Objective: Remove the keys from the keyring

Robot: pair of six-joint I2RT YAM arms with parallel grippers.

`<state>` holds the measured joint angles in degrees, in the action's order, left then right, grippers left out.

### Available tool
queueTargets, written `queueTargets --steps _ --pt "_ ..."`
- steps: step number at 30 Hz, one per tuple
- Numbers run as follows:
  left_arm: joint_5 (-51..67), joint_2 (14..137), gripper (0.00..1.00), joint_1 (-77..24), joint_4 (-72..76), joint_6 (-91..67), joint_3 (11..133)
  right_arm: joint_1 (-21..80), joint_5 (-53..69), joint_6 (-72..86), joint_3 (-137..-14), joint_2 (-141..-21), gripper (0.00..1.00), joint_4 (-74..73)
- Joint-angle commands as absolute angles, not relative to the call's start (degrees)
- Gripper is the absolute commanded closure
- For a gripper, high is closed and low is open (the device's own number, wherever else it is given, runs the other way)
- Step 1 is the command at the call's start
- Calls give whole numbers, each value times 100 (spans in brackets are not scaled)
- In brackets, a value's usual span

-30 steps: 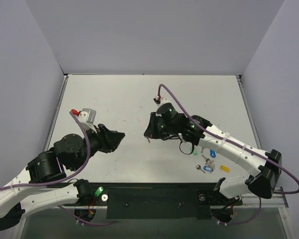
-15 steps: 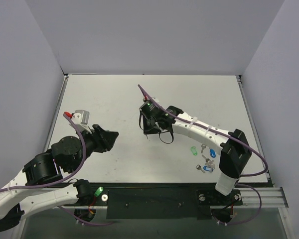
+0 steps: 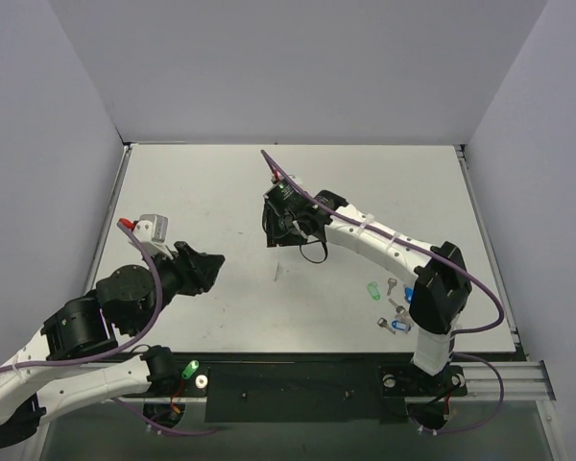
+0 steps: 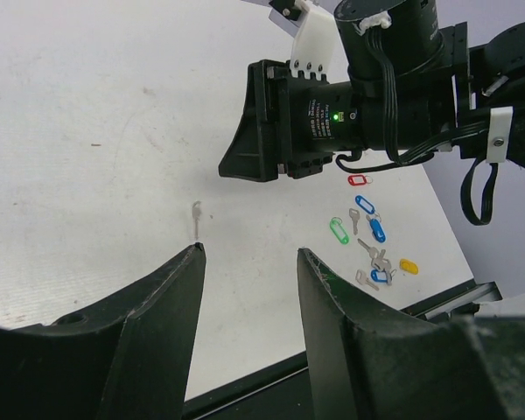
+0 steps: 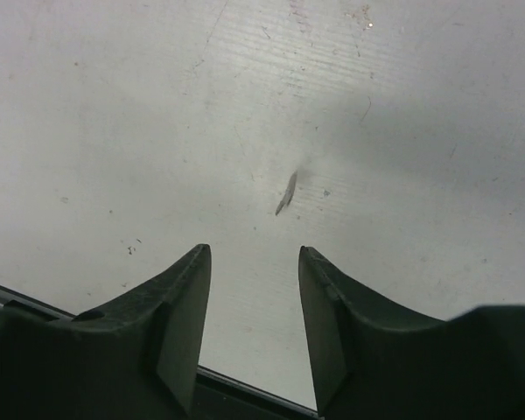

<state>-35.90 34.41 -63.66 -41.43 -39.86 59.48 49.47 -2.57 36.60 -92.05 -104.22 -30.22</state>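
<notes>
- The left gripper (image 3: 209, 266) is held high over the left part of the table (image 3: 192, 182), its fingers spread apart with nothing between them. It is angled toward the centre, apparently so that the small thing ahead of it is kept in its wrist camera's sight.
- A bare silver key (image 4: 196, 217) is seen falling toward the table, just beyond the left fingertips and between the two grippers. It is judged to be the piece under attention, since it is framed between the fingers in both wrist views.
- The right gripper (image 5: 251, 254) is reached across to mid-table, near the key on its far side, and is tipped down toward it, jaws parted and empty. The stance is read as a release of the key, which has just been let go.
- Farther right, well apart from the lone key, a loose scatter is found near the right arm's base. The green-headed key (image 4: 337, 230), blue tags (image 4: 377, 230), a red tag (image 4: 358, 180), a yellow tag (image 4: 409, 265) and a few more small silver keys (image 4: 378, 259) are counted there.
- The keyring cannot be made out in any view. Whether it is threaded on the lone key or lies among the scatter cannot be told.
</notes>
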Motion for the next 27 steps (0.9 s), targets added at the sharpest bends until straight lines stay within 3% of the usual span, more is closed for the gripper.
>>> queueTargets --steps 1,3,5,8,15,27 --pt "-3700 3314 44 -6354 -4034 -3955 5994 4922 -220 3577 -9396 -10459 54 -3287" --pt "-3700 3331 44 -6354 -4034 -3964 6003 4948 -185 3595 -9343 -10407 46 -3287" --pt "-3683 3348 44 -6354 -4043 -3964 6012 4948 -176 3595 -9308 -10380 30 -3296" --pt "-3665 3349 44 -6354 -4043 -3973 6020 4983 -106 3708 -9211 -10293 23 -3287" --pt "-3727 3331 44 -6354 -3999 -3982 6038 5562 280 4288 -8869 -10108 20 -2998" --pt "-3735 3322 44 -6354 -3973 -3973 6187 6618 1203 6626 -8586 -10572 21 -1741"
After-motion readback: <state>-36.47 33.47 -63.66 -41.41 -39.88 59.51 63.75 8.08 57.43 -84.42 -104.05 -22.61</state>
